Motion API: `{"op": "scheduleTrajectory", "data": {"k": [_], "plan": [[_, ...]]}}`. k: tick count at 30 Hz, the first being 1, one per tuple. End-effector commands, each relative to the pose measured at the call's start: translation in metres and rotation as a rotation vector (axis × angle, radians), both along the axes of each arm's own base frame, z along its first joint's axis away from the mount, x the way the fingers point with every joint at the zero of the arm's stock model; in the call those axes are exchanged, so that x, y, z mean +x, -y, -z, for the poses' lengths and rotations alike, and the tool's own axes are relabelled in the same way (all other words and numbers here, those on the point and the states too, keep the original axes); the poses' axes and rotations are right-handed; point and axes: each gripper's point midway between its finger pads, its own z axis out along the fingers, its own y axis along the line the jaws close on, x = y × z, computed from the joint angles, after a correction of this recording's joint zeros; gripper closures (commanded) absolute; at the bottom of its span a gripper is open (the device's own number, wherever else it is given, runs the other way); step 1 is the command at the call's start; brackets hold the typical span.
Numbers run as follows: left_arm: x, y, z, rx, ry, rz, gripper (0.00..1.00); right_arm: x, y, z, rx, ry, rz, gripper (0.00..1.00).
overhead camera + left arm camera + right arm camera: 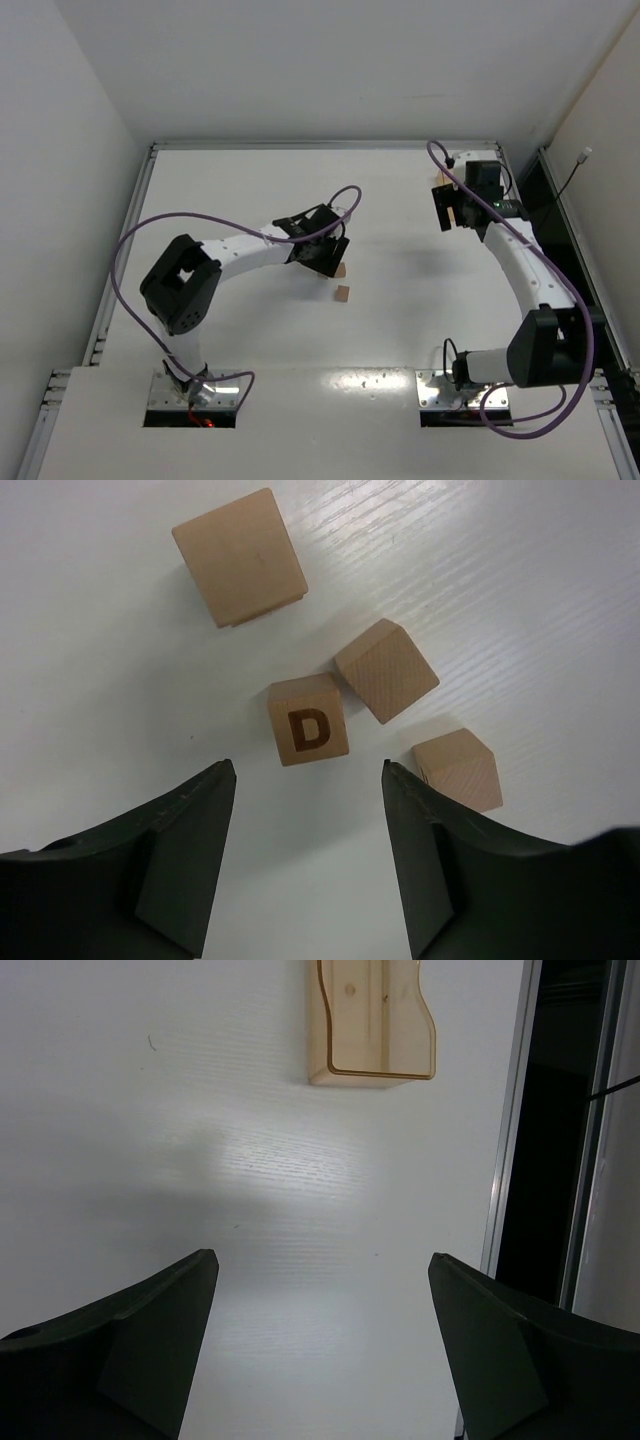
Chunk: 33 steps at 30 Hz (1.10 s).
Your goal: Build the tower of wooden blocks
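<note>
Wood blocks lie on the white table in the left wrist view: a small stack [238,558] farthest away, a plain cube [386,670], a cube marked "D" [308,719] and another cube [458,770] beside the right finger. The tower is begun, with one block on another. My left gripper [308,772] hovers just short of the D cube, jaws apart with nothing between them. From above, the left gripper [330,260] covers most of the blocks; one cube [343,293] lies clear of it. My right gripper [322,1260] stands open and empty, far right [448,208].
A translucent tan plastic tray [372,1020] lies ahead of the right gripper. The table's metal rail [507,1160] and a dark gap run along the right edge. White walls enclose the table [250,190] on three sides.
</note>
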Motion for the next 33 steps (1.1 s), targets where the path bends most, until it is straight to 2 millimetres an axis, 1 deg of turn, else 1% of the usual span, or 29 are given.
{"op": "scheduleTrajectory", "data": {"k": [1, 3, 4, 6, 7, 8, 9, 11, 12, 13, 14, 15, 18, 19, 22, 24, 25, 26, 28, 29, 30, 31, 33], "plan": [[0.003, 0.009, 0.0, -0.006, -0.004, -0.002, 0.44, 0.004, 0.0, -0.003, 0.033, 0.02, 0.009, 0.17], [0.008, 0.013, 0.003, -0.005, -0.005, -0.002, 0.45, 0.004, -0.002, -0.002, 0.039, 0.02, 0.002, 0.17], [0.006, 0.012, 0.008, 0.008, -0.018, -0.002, 0.45, 0.004, -0.002, 0.001, 0.039, 0.011, 0.002, 0.17], [0.011, 0.017, 0.008, 0.001, -0.018, -0.01, 0.48, 0.005, -0.004, 0.001, 0.046, 0.01, -0.005, 0.17], [0.009, 0.015, 0.012, 0.014, -0.031, -0.01, 0.48, 0.005, -0.004, 0.004, 0.046, 0.001, -0.005, 0.17], [0.011, 0.016, 0.013, 0.014, -0.031, -0.01, 0.49, 0.005, 0.0, 0.002, 0.046, 0.001, 0.004, 0.17], [0.013, 0.013, 0.019, 0.023, -0.041, -0.02, 0.49, 0.005, 0.0, 0.006, 0.046, -0.009, 0.004, 0.17], [0.01, 0.011, 0.024, 0.037, -0.055, -0.02, 0.5, 0.007, 0.0, 0.002, 0.046, 0.0, 0.004, 0.17], [0.01, 0.011, 0.024, 0.037, -0.055, -0.02, 0.52, 0.007, -0.002, 0.002, 0.053, 0.0, -0.002, 0.17], [0.01, 0.01, 0.029, 0.045, -0.062, -0.02, 0.53, 0.007, -0.002, 0.002, 0.053, 0.0, -0.002, 0.17], [0.013, 0.007, 0.029, 0.045, -0.063, -0.029, 0.53, 0.007, -0.002, 0.002, 0.053, 0.0, -0.002, 0.17], [0.012, 0.007, 0.032, 0.051, -0.069, -0.029, 0.55, 0.008, -0.002, 0.005, 0.053, -0.01, -0.002, 0.17], [0.015, 0.004, 0.032, 0.051, -0.069, -0.038, 0.63, 0.008, -0.004, 0.006, 0.06, -0.01, -0.01, 0.17], [0.015, 0.004, 0.032, 0.051, -0.07, -0.038, 0.7, 0.009, -0.004, 0.009, 0.06, -0.019, -0.01, 0.17], [0.015, 0.004, 0.032, 0.051, -0.07, -0.038, 0.79, 0.009, -0.005, 0.009, 0.067, -0.019, -0.016, 0.17], [0.018, 0.007, 0.018, 0.026, -0.037, -0.03, 0.8, 0.009, -0.007, 0.009, 0.073, -0.02, -0.023, 0.18], [0.014, 0.008, 0.014, 0.02, -0.031, -0.021, 0.87, 0.009, -0.007, 0.009, 0.073, -0.02, -0.023, 0.18], [0.016, 0.01, 0.008, 0.011, -0.013, -0.011, 0.9, 0.007, -0.007, 0.013, 0.073, -0.029, -0.022, 0.18], [0.011, 0.009, 0.003, 0.011, -0.002, 0.01, 0.95, 0.007, -0.009, 0.013, 0.081, -0.029, -0.03, 0.18], [0.011, 0.01, -0.005, -0.002, 0.011, 0.01, 1.0, 0.007, -0.009, 0.013, 0.081, -0.029, -0.03, 0.18], [0.01, 0.007, -0.009, -0.002, 0.021, 0.021, 1.0, 0.007, -0.009, 0.013, 0.081, -0.029, -0.03, 0.18], [0.005, 0.014, -0.025, -0.041, 0.039, 0.051, 1.0, 0.007, -0.01, 0.013, 0.087, -0.029, -0.036, 0.19], [-0.005, 0.016, -0.038, -0.066, 0.027, 0.112, 1.0, 0.008, -0.014, 0.014, 0.103, -0.03, -0.053, 0.19]]}}
